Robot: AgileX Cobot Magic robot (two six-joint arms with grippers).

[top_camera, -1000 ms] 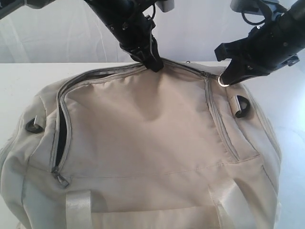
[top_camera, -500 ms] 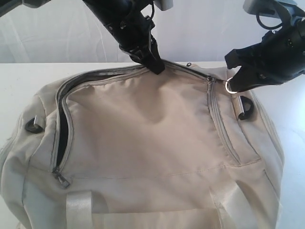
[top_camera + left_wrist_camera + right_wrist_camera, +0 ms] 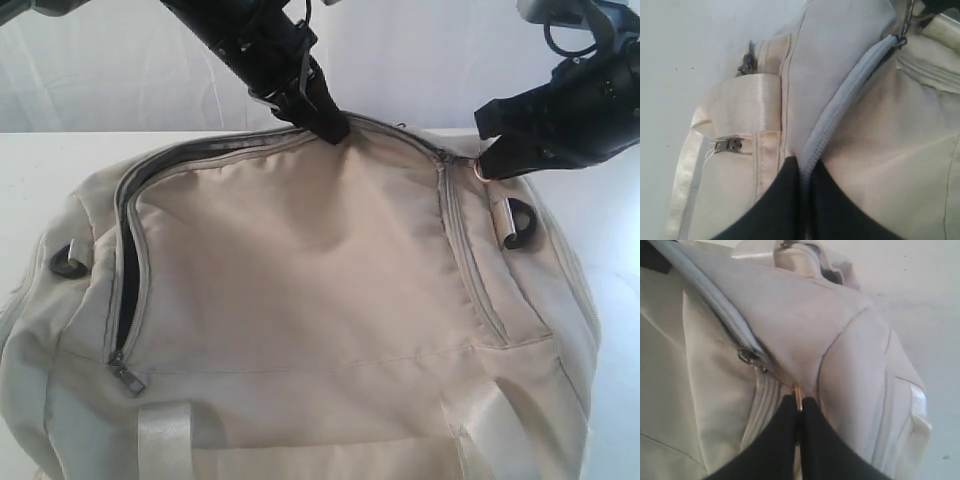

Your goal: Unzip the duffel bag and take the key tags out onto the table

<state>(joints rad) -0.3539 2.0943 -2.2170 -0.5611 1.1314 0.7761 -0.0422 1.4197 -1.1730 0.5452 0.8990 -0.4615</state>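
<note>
Left claw (image 3: 329,128): clenched on duffel bag (image 3: 300,270) seam, twelve o'clock.
Right claw (image 3: 488,168): grasping ring pull (image 3: 797,391), two o'clock.
Zipper (image 3: 127,290): gaped dark at nine o'clock.

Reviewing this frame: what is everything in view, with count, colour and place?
bag: one, cream-beige, lying on the table, fills most of the exterior view
zipper: one main track, grey, runs round the bag's top panel, gaping dark on its left side
ring pull: one, metal, at the zipper's far right corner
strap rings: two, black, one at the bag's left end, one at its right end
handles: two, whitish satin, near side of the bag
table: one, white, under the bag
left gripper: one, black, pinched on the bag's zipper seam at its far edge
right gripper: one, black, shut on the ring pull
</note>
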